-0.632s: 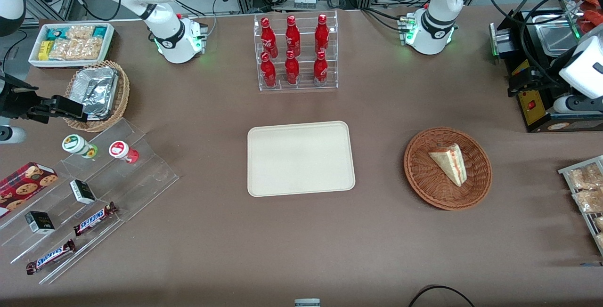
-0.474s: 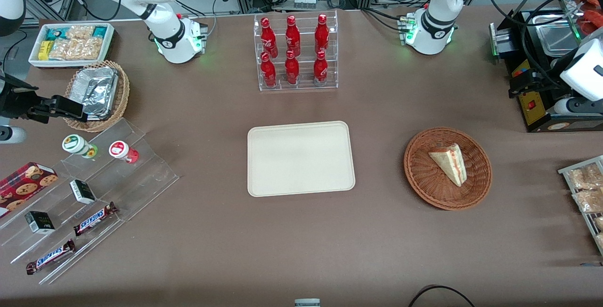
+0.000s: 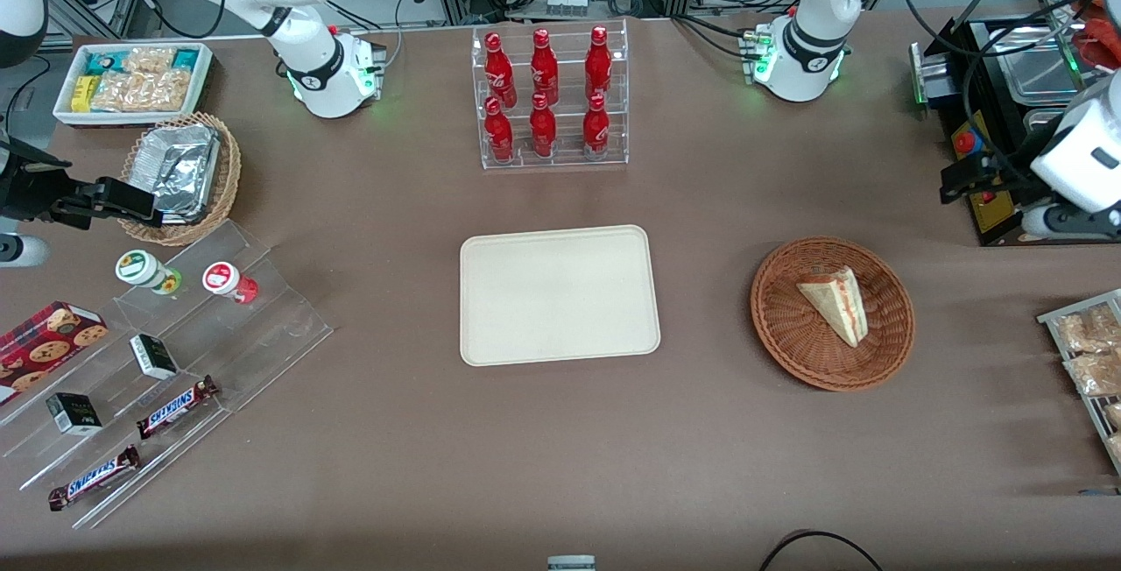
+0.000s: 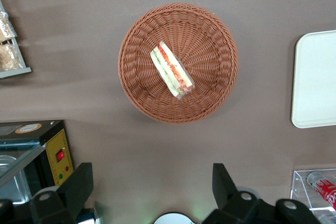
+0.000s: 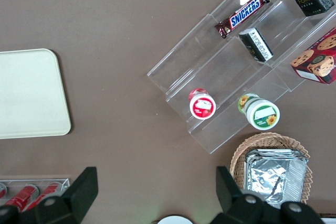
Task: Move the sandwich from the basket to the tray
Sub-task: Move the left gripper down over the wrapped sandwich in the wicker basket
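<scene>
Your gripper (image 4: 149, 190) hangs high over the table (image 3: 560, 431), near the basket (image 3: 793, 339) but farther from the front camera, up by the black machine (image 3: 981, 203) at the working arm's end. Its two fingers are spread wide apart and hold nothing.

The sandwich (image 3: 835, 301) lies in the basket, flat on the woven bottom, a bit off the middle. The wrist camera shows it well: the sandwich (image 4: 172, 70) lies slanted across the basket (image 4: 210, 95), with its red and green stripes along one long side. The tray (image 3: 560, 334) sits in the middle of the table, well apart from the basket, and it has nothing on it.

The job has only just begun, I think. The step now is to get to the sandwich.

Here is how to do it well. Move the gripper until it is right above the sandwich. Turn it so one finger goes on each long side. Keep the fingers wide as you go down, so they do not bump the basket's rim. Go down slowly and stop before you push into the wicker.

Then close gently. The bread looks soft and may squash if you squeeze hard. The basket looks light too, so it may slide or lift. Pull straight up, and watch that the basket does not come along.
</scene>
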